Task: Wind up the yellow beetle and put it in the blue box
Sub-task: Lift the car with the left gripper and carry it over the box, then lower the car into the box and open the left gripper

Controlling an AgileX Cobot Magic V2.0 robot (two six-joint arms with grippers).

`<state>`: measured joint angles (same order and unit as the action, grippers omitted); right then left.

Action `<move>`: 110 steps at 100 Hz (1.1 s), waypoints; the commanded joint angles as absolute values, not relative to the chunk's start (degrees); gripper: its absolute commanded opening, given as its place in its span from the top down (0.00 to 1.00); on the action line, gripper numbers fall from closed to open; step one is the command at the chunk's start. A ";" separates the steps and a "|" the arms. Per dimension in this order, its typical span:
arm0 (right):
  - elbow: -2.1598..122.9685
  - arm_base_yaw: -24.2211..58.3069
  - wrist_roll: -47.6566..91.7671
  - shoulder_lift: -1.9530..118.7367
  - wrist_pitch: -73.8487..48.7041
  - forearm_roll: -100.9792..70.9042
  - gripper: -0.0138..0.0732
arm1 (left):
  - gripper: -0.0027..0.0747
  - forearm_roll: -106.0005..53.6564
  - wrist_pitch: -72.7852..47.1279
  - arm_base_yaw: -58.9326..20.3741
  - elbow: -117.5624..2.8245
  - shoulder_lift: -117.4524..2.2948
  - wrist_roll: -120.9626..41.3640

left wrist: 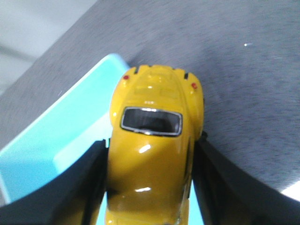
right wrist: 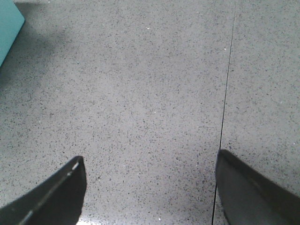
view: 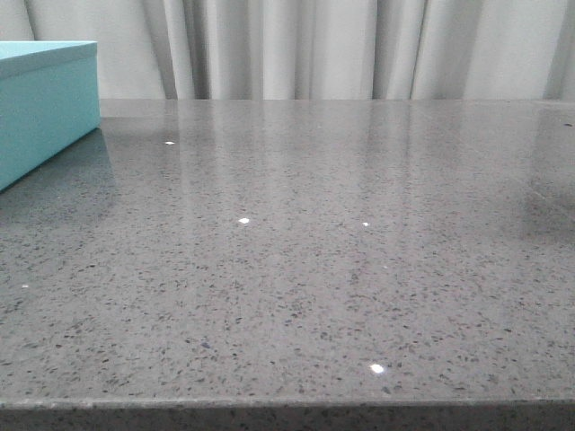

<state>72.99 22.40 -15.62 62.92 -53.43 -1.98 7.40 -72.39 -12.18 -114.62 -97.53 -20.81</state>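
Above blue box (left wrist: pixel 51 145): yellow beetle (left wrist: pixel 154 145) clamped in left gripper (left wrist: pixel 150 187)

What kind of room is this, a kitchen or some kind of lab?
Probably a staged test setup rather than a kitchen: a bare grey speckled stone-look table, plain pale curtains behind, and only a light turquoise-blue box and a glossy yellow toy beetle car gripped by the left gripper.

A grey speckled table (view: pixel 305 269) is seen, glossy and dotted with bright glints — pale pleated curtains (view: pixel 341 45) are hung behind it, and a thin dark seam (right wrist: pixel 225 93) is shown across its surface.
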 commanded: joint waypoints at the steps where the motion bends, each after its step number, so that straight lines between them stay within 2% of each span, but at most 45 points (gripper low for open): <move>1: 74.43 22.51 -14.97 61.73 -49.43 -2.03 0.19 | 0.69 6.74 -72.71 -8.46 -116.22 -94.72 -16.47; 17: 74.43 22.51 -14.97 61.73 -49.25 -2.09 0.19 | 0.69 5.14 -72.71 -1.39 -111.93 -95.08 -11.12; 32: 74.43 22.51 -15.02 61.73 -49.06 -2.74 0.19 | 0.69 5.14 -72.42 1.88 -106.29 -96.85 -10.55; 53: 74.43 22.51 -15.02 61.73 -48.60 -3.44 0.19 | 0.69 5.00 -72.08 2.84 -101.00 -100.94 -10.55; 77: 74.43 22.51 -15.02 61.73 -48.66 -3.43 0.19 | 0.68 2.18 -72.66 2.84 -100.68 -104.48 -10.66; 87: 74.43 22.51 -15.02 61.73 -48.66 -3.43 0.19 | 0.57 2.06 -72.52 2.84 -100.68 -104.61 -10.77; 99: 74.43 22.51 -15.02 61.73 -48.66 -3.43 0.19 | 0.37 2.06 -72.63 2.84 -100.68 -104.61 -10.77; 104: 74.43 22.51 -15.02 61.73 -48.66 -3.43 0.19 | 0.34 2.06 -72.63 2.84 -100.68 -104.61 -10.77; 110: 74.43 22.51 -15.02 61.73 -48.37 -3.44 0.19 | 0.34 1.93 -72.63 2.84 -100.68 -104.61 -10.91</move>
